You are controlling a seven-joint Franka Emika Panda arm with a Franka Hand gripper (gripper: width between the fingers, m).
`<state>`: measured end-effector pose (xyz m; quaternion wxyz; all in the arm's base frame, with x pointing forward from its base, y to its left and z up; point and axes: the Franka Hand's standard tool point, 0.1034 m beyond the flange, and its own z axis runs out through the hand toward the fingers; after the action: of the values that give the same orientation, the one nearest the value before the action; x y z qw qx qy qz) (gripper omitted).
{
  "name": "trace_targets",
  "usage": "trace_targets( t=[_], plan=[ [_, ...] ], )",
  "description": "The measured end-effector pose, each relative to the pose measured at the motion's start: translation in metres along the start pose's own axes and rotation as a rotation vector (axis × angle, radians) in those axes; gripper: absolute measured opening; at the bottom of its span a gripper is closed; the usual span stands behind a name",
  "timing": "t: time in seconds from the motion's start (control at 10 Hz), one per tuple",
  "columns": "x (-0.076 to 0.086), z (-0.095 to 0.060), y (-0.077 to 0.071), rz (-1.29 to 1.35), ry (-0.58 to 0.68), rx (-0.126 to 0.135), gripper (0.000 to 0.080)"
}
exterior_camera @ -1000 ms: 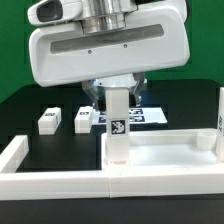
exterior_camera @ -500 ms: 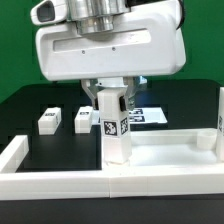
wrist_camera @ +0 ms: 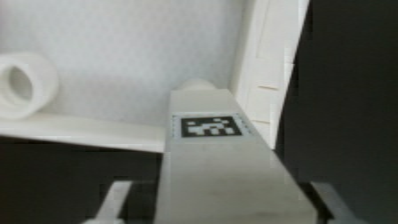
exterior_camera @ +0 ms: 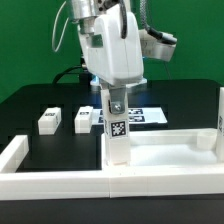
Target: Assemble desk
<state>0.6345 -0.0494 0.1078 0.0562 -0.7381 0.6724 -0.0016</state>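
Wrist had swung round about the vertical since the earlier frames. The gripper (exterior_camera: 114, 100) now showed its narrow side to the exterior view, where its broad face had been. The held leg (exterior_camera: 117, 145) had turned with it, its tag square to the camera.

Exterior view, left to right:
- Border wall (exterior_camera: 18, 155) ran along the left and front.
- First loose leg (exterior_camera: 47, 121) and second loose leg (exterior_camera: 82, 118) lay on the black table (exterior_camera: 40, 95), near each other and well apart from the fingers.
- Held leg stood upright at the left end of the tabletop (exterior_camera: 170, 158), lower end down at the corner by the rim. Marker board (exterior_camera: 146, 116) lay behind it.
- Far leg (exterior_camera: 219, 118) stood upright at the right edge.

Fingers: narrow, closed on the upper part of the held leg, one on each side. In the wrist view the held leg (wrist_camera: 217, 165) ran straight out between them, with the tabletop (wrist_camera: 125, 70) and an open corner hole (wrist_camera: 18, 85) beyond. The pads were blurred there, so contact was judged mainly from the exterior view.

Handling (judgement): the leg is probably light, stiff plastic with smooth and likely slippery faces. Its square section offers flat opposite faces, so hold it high, above the tag. It may bind at the hole if tilted.
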Motion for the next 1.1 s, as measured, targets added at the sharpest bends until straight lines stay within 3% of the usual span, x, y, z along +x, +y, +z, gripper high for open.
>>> trace_targets(
  t=[0.1,0.2,0.3,0.4,0.5,1.0,1.1],
  plan=[
    [0.0003,0.0001,0.0000,-0.018,0.000,0.000,0.0292],
    [0.0000,0.0005,0.0006,-0.081,-0.001,-0.003,0.0426],
    [-0.0016,0.0003,0.0047,-0.285,-0.025,-0.035,0.0426],
    [-0.0008,-0.0014,0.0031,-0.483,-0.043,-0.042,0.0580],
    [-0.0017,-0.0006,0.0030,-0.665,-0.063,-0.047,0.0628],
    [-0.0029,0.0026,0.0057,-1.098,-0.067,-0.051,0.0649],
    [-0.0014,0.0016,0.0017,-1.371,-0.039,-0.056,0.0649]
  ],
)
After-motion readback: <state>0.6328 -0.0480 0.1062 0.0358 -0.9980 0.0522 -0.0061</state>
